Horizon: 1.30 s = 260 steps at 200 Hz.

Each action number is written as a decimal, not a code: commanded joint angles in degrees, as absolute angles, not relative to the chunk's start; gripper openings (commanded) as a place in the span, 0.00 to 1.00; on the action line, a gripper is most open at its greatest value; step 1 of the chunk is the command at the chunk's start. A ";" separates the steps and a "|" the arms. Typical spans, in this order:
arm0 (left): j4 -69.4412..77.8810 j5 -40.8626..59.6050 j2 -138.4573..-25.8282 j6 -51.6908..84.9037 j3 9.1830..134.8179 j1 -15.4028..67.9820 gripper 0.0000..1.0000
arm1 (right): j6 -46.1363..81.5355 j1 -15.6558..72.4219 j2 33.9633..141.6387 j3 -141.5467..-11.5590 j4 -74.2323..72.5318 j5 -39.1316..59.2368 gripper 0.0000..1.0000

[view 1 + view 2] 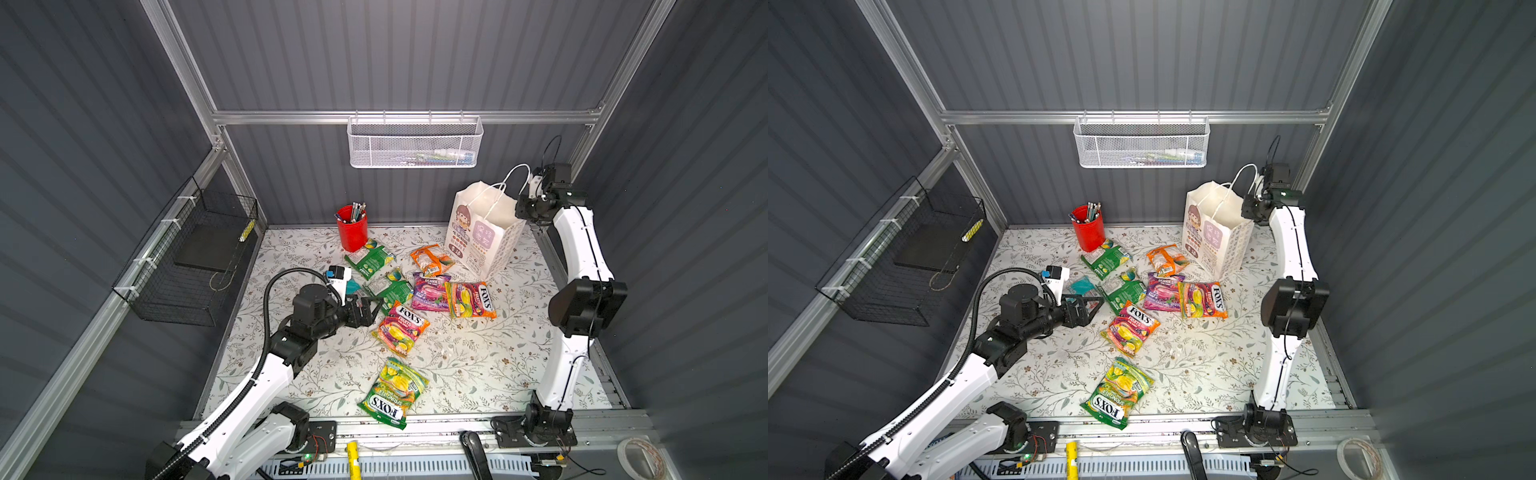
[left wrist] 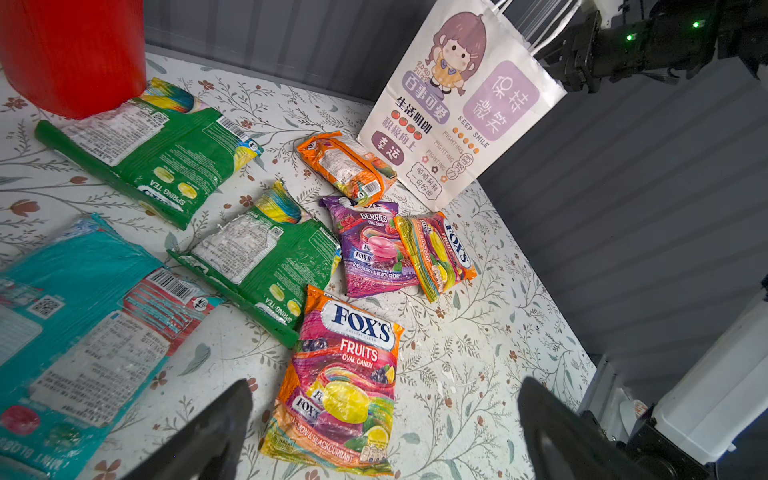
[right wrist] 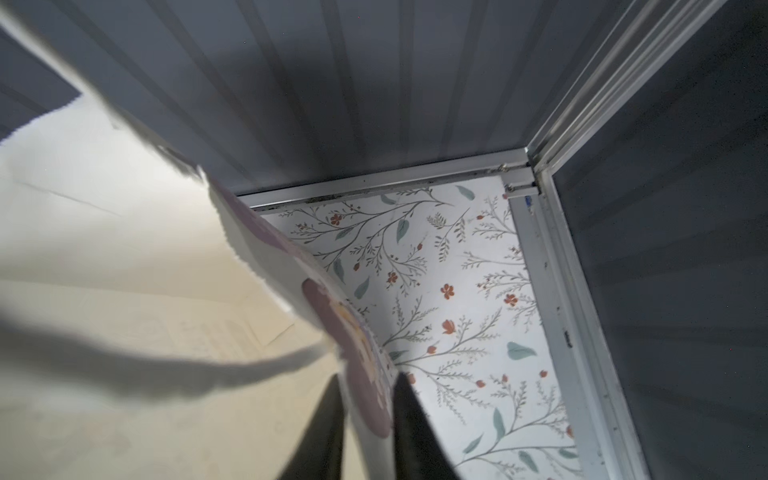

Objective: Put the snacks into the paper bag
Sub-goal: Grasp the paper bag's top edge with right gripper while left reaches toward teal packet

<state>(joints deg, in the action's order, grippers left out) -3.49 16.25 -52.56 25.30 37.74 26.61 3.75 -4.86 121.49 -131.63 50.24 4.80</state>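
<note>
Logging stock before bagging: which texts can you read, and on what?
"FOX'S FRUITS OVAL CANDY": pink-yellow packet
"BERRIES OVAL CANDY": purple packet
"SPRING TEA": green packet by red cup; middle green packet
"FOX'S SPRING TEA": front green packet
"KEEP SMILE", "FIGHTING": paper bag
Fine print on packet backs: unreadable.

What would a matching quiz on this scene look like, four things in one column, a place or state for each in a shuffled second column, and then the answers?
Column one
1. red cup
2. right pincer
3. left pincer
4. white mesh basket

Column two
A. hung on the rail at the back
B. open, near the FOX'S Fruits packet
C. shut on the rim of the paper bag
D. upright, holding pens

Pairs: 1-D, 2-C, 3-B, 4-A
</note>
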 commanded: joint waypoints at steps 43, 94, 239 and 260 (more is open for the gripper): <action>-13.95 -4.34 -49.99 28.20 38.36 26.89 1.00 | 5.15 -2.90 108.84 -120.96 48.03 5.98 0.00; -21.14 -16.94 -51.28 31.47 40.05 26.89 1.00 | 15.94 -2.03 89.62 -103.62 41.30 1.84 0.00; -13.57 -3.31 -65.01 42.08 37.24 12.92 1.00 | 28.22 24.56 64.43 -74.06 38.12 -23.20 0.00; -10.33 -2.77 -70.41 42.45 38.15 12.60 1.00 | 28.55 26.44 64.42 -73.17 37.35 -24.22 0.00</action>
